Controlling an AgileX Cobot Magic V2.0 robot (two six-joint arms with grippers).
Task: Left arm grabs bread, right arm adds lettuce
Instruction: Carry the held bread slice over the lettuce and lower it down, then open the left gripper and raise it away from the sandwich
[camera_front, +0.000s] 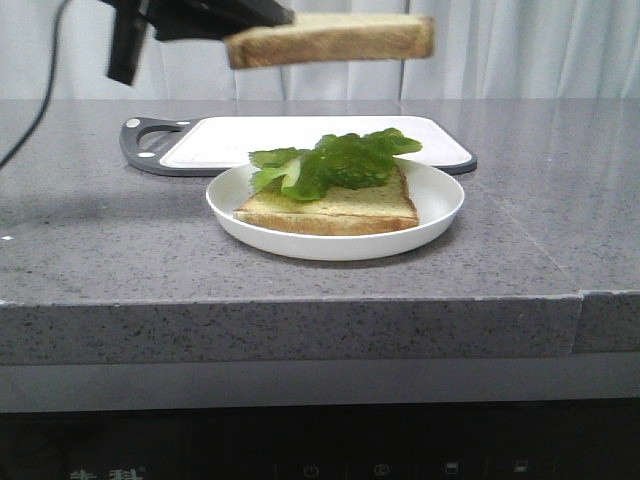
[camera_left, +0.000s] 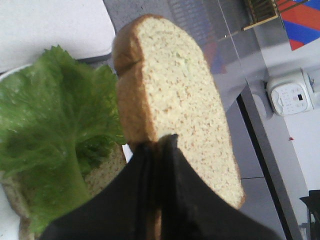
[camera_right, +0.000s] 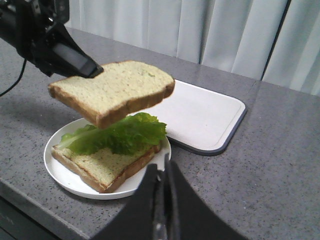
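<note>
My left gripper (camera_front: 245, 25) is shut on one edge of the bread (camera_front: 330, 40), a thick toast slice held flat in the air above the plate (camera_front: 440, 205). The left wrist view shows the fingers (camera_left: 172, 150) clamped on the bread (camera_left: 180, 100). Green lettuce (camera_front: 335, 160) lies on a second slice (camera_front: 340, 212) on the plate, directly below. My right gripper (camera_right: 161, 167) is shut and holds nothing, beside the plate's rim (camera_right: 65, 175); it is outside the front view. The right wrist view shows the bread (camera_right: 115, 90) hovering over the lettuce (camera_right: 120, 132).
A white cutting board (camera_front: 300, 135) with a dark handle lies flat behind the plate. The grey stone counter (camera_front: 100, 240) ends in a front edge just ahead of the plate. White curtains hang at the back.
</note>
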